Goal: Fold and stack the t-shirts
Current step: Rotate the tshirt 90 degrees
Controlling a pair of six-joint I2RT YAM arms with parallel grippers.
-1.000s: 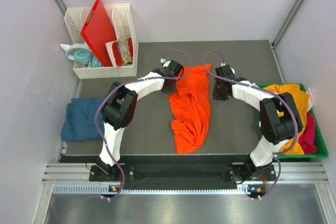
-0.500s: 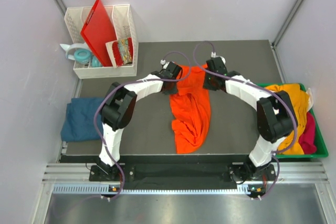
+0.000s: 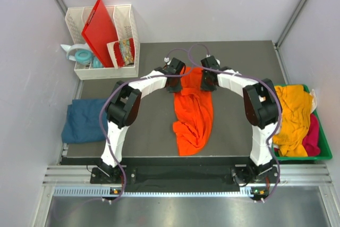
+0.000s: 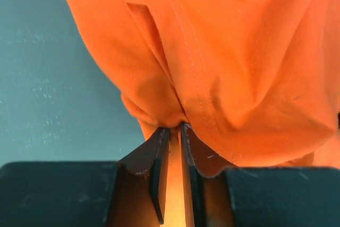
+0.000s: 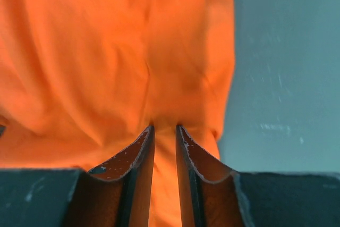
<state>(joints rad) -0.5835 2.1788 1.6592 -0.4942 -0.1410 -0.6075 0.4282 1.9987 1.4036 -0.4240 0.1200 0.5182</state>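
Left fingers pinching orange t-shirt (image 3: 194, 115), right fingers slightly open over it

I'm working in a robot lab test cell. White panel walls (image 3: 212, 3) are boxing in the top and both sides of the frame. My left arm (image 3: 125, 107) and my right arm (image 3: 260, 104) are sitting bolted to an aluminium rail (image 3: 69, 174) across the bottom, with bare sheet metal (image 3: 186, 211) below it. A dark mat (image 3: 239, 126) is covering the table in the centre. Props are looking staged: a white mesh organizer (image 3: 127, 19) holding a red board (image 3: 101, 30) at upper left, a green bin (image 3: 324, 152) holding a yellow t-shirt (image 3: 295, 115) at right, an orange t-shirt (image 3: 194, 115) lying mid-mat, a teal t-shirt (image 3: 82, 120) sitting at the mat's left edge. Cables (image 3: 100, 123) are looping off both arms.
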